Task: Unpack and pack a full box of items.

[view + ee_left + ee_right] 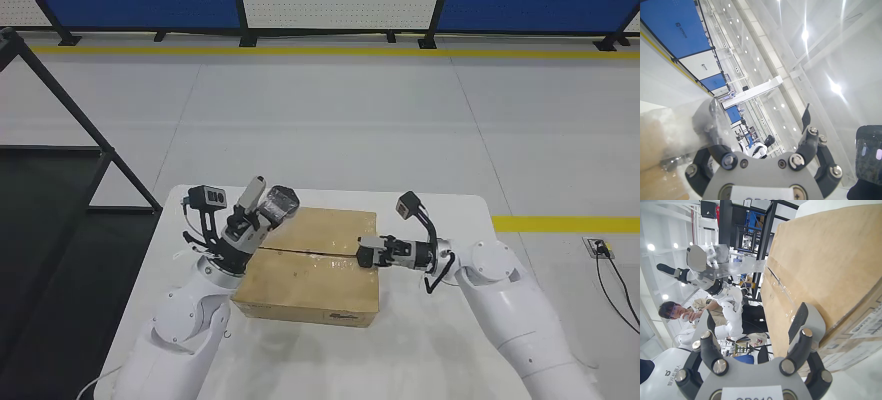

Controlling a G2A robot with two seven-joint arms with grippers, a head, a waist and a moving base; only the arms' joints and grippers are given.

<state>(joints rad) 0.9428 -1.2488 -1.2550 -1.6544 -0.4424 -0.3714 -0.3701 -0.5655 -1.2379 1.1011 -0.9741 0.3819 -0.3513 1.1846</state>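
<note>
A closed cardboard box [310, 270] lies on the white table [430, 340], with clear tape along its top seam [779, 283]. My left gripper [268, 197] is raised above the box's far left corner, open, with a crumpled wad of clear tape [715, 123] clinging to one finger. From that gripper [675, 258] a strip of tape [738, 269] stretches back to the seam's end on the box [819, 266]. My right gripper [368, 253] is open at the box's right edge, one finger [800, 321] resting on the top near the seam.
A black metal frame [70, 120] stands off the table's left side. A printed label [866, 325] is stuck on the box's side wall. Bare tabletop lies in front of the box and to its right.
</note>
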